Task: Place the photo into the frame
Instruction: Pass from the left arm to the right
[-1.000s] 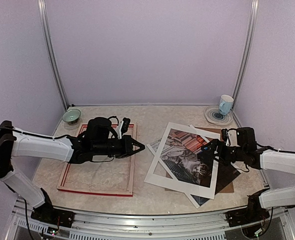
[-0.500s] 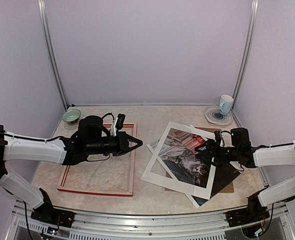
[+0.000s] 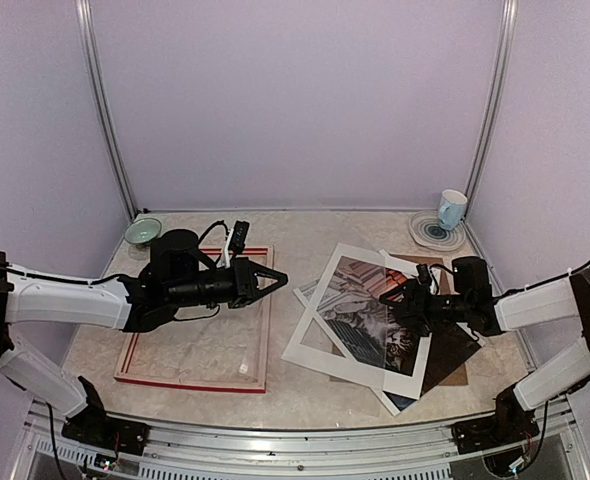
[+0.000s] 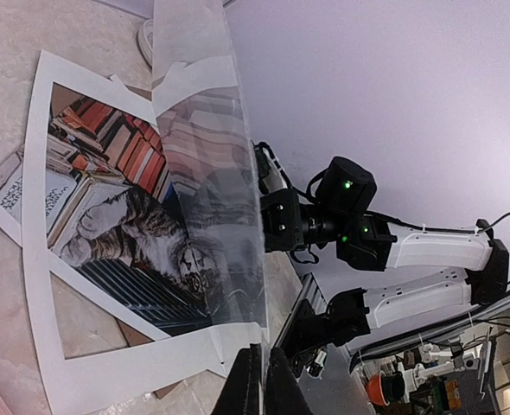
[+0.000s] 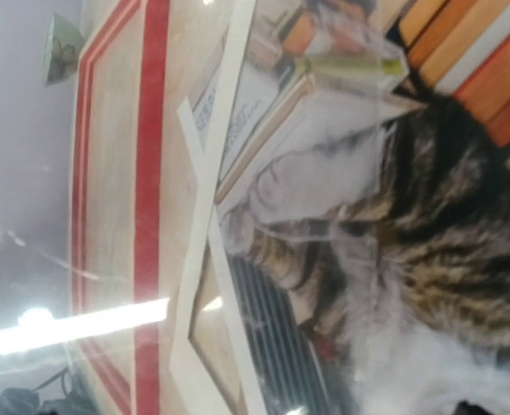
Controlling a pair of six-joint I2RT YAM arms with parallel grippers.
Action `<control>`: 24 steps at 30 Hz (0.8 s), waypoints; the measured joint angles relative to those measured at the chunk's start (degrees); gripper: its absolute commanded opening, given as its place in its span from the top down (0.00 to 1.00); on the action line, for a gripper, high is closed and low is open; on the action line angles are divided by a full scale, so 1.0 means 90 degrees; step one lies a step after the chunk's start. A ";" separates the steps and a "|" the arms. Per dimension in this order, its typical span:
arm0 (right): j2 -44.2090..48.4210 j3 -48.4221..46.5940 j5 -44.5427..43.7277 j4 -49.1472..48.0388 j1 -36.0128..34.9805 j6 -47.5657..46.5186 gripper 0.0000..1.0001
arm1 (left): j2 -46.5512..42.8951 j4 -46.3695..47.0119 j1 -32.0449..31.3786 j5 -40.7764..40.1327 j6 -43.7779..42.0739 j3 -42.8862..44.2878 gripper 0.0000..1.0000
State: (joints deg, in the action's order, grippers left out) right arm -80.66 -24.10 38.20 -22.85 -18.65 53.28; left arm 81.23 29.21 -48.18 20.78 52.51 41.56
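Observation:
The photo (image 3: 370,320), a tabby cat on stacked books, lies face up right of centre under a white card mat (image 3: 310,350); both wrist views also show the photo (image 4: 125,233) (image 5: 411,199). The red-edged frame (image 3: 265,340) lies flat at the left, its red rail (image 5: 151,173) visible in the right wrist view. My left gripper (image 3: 275,277) (image 4: 262,380) hovers over the frame's far right corner, shut on the edge of a clear sheet (image 4: 212,173) that reaches toward the right arm. My right gripper (image 3: 400,300) sits low over the photo with jaws apart; its fingers are outside its wrist view.
A brown backing board (image 3: 455,375) lies under the photo's right side. A pale blue cup (image 3: 452,208) stands on a saucer (image 3: 427,236) at the back right. A green bowl (image 3: 142,232) sits at the back left. Metal posts and lilac walls enclose the table.
My left gripper has lifted back and slightly left with the clear sheet. My right gripper has slid left over the photo, and the mat has shifted slightly left.

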 measured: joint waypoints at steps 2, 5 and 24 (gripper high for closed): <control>-0.0131 -0.0039 0.0046 -0.0058 -0.0044 0.0053 0.01 | 0.0000 0.0039 0.0000 0.0002 0.0000 -0.0002 0.95; -0.0279 -0.0056 0.0061 -0.0204 -0.0109 0.0109 0.01 | 0.0000 0.0051 0.0000 0.0002 0.0005 -0.0010 0.95; -0.1734 0.0109 0.1001 -0.2849 -0.0289 0.1083 0.07 | -0.0010 0.0090 0.0000 -0.0070 0.0049 -0.0109 0.95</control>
State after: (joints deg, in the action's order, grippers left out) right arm -96.27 -23.11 47.20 -48.49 -21.26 63.02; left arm 81.14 30.02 -48.18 20.14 52.95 40.58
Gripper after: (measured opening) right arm 0.948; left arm 0.051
